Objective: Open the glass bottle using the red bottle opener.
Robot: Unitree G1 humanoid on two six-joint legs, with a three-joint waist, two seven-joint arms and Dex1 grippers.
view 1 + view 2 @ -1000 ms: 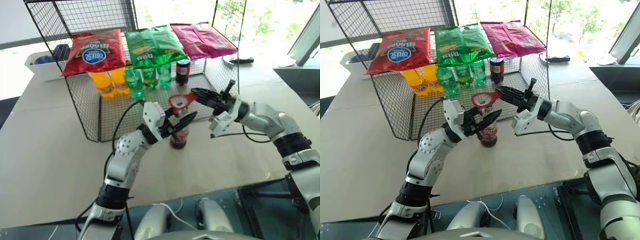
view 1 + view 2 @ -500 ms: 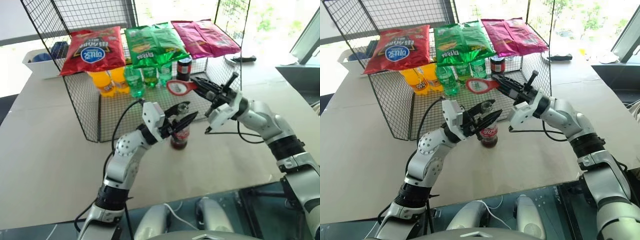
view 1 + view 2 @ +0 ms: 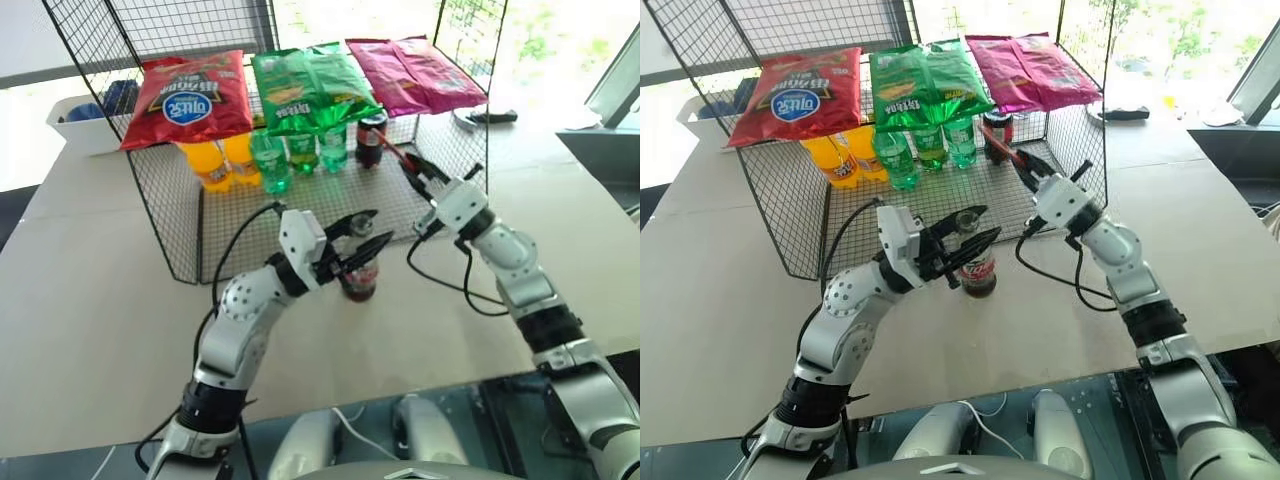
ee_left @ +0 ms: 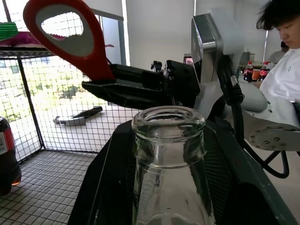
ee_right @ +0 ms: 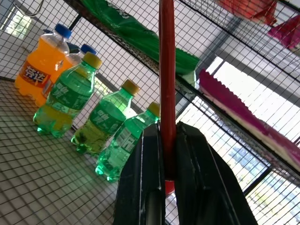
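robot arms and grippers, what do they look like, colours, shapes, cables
Both arms are built of rounded silver-grey segments with black joint rings near the base. Each wrist carries a boxy white block. The left gripper and right gripper each have two slim, tapering black fingers. A thin black cable loops loose from each wrist block back along the arm. I see no markings.

**Bright room, beige table**

Beige table [image 3: 90,300] w/ black wire rack [image 3: 160,215] on it. White bin [image 3: 85,135] at far left. Big windows [image 3: 530,40] behind, daylight, greenery outside. Dark floor [image 3: 15,215] beside table.
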